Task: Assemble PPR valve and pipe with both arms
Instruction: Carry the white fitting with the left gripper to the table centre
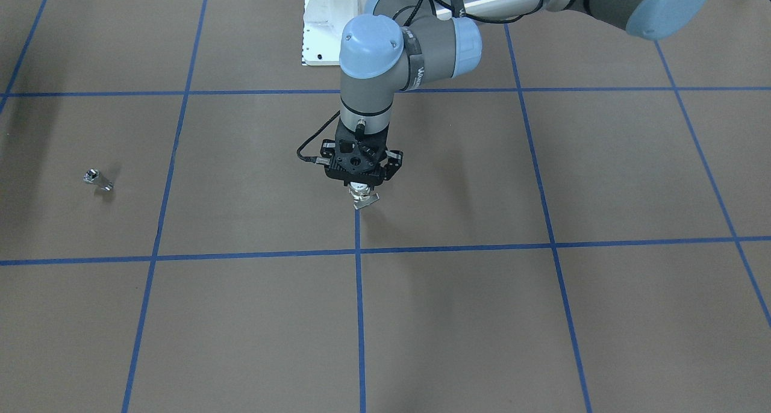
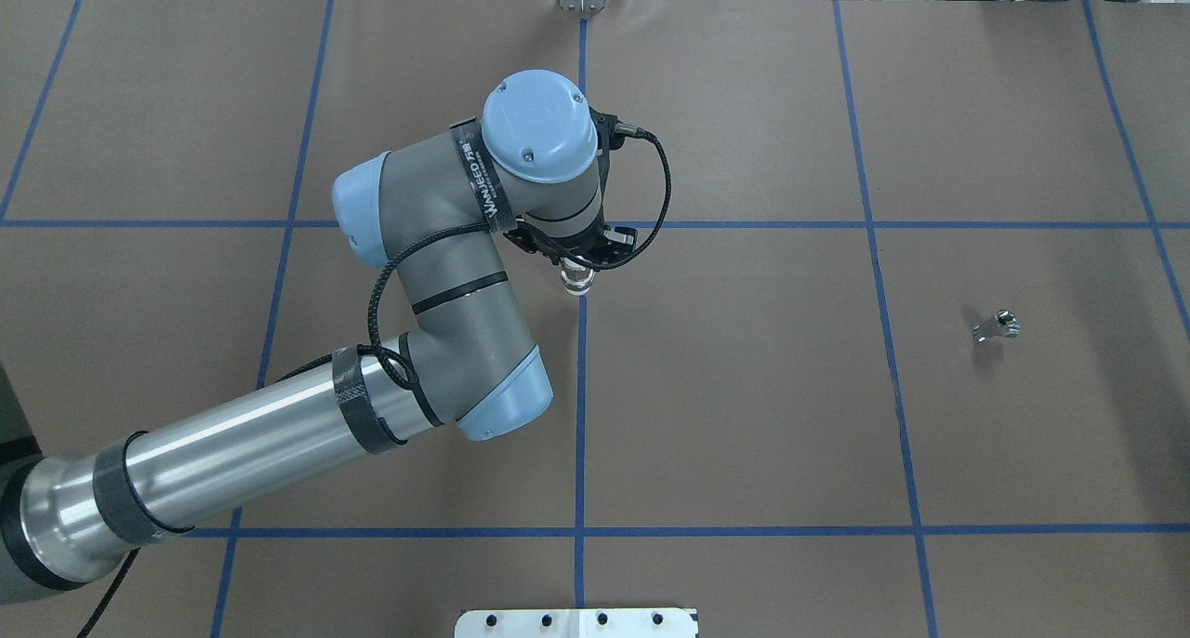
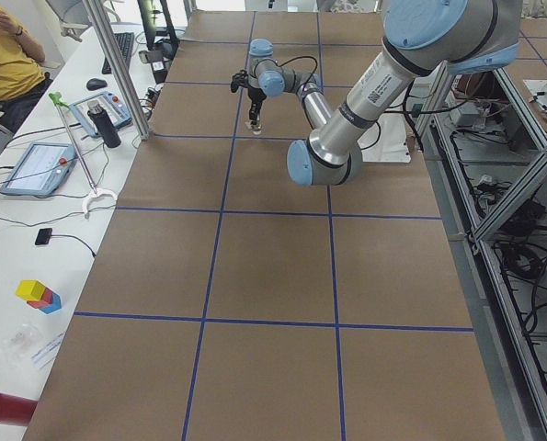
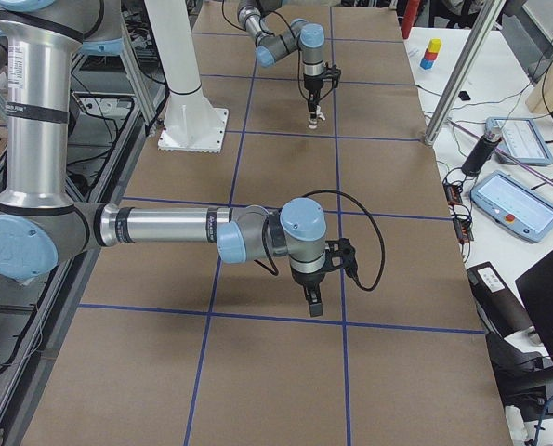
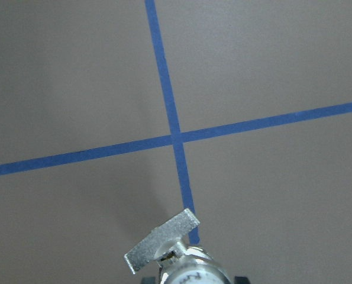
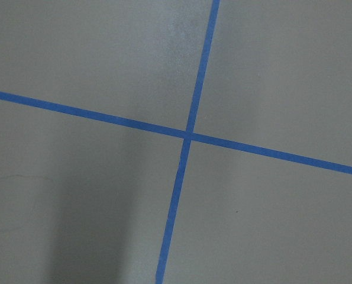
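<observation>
My left gripper [image 1: 360,187] is shut on the PPR valve [image 1: 363,196], which hangs from it with the flat grey tab pointing sideways, low over a blue tape line near the table's middle. The left wrist view shows the valve's tab [image 5: 162,239] and white end at its bottom edge. In the overhead view the left gripper [image 2: 578,268] holds the valve [image 2: 578,285]. The pipe [image 2: 997,327], small and chrome, lies alone on the brown table; the front-facing view shows the pipe [image 1: 96,179] too. My right gripper [image 4: 313,303] hovers over a tape line; I cannot tell if it is open.
The white bolted pedestal [image 1: 322,21] stands at the robot's side of the table. Blue tape lines [image 2: 581,387] divide the brown table. Tablets, a bottle and blocks lie on the white bench [image 3: 34,165] beyond the table edge, where a person sits.
</observation>
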Controlling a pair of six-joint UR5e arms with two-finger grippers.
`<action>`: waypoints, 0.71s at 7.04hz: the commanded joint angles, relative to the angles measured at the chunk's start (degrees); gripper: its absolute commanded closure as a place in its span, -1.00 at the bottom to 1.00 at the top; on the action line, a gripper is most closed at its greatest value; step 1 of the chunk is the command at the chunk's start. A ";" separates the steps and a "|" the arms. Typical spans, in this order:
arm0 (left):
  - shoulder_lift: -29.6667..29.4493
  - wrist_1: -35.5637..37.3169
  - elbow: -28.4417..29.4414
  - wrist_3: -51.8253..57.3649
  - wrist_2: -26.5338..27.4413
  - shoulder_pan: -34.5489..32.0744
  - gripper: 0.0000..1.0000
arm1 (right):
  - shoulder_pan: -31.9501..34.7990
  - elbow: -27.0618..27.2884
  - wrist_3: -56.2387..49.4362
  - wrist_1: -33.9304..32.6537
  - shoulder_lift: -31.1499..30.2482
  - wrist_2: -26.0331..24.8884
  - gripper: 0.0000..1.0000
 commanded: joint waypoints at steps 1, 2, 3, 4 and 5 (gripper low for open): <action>-0.17 -2.31 2.65 0.11 0.43 0.77 1.00 | 0.00 -0.02 0.00 0.00 0.00 0.00 -1.00; -0.25 -2.31 2.65 0.11 0.43 1.21 1.00 | 0.00 -0.02 0.00 0.00 0.00 0.00 -1.00; -0.25 -2.31 2.65 0.11 0.43 1.39 0.76 | 0.00 0.07 0.00 0.00 0.00 0.00 -1.00; -0.17 -2.31 2.65 0.11 0.43 1.48 0.50 | 0.00 0.07 0.00 0.00 0.09 0.00 -1.00; 0.01 -2.31 2.74 0.11 0.43 1.48 0.35 | 0.00 0.07 0.00 0.00 0.09 0.00 -1.00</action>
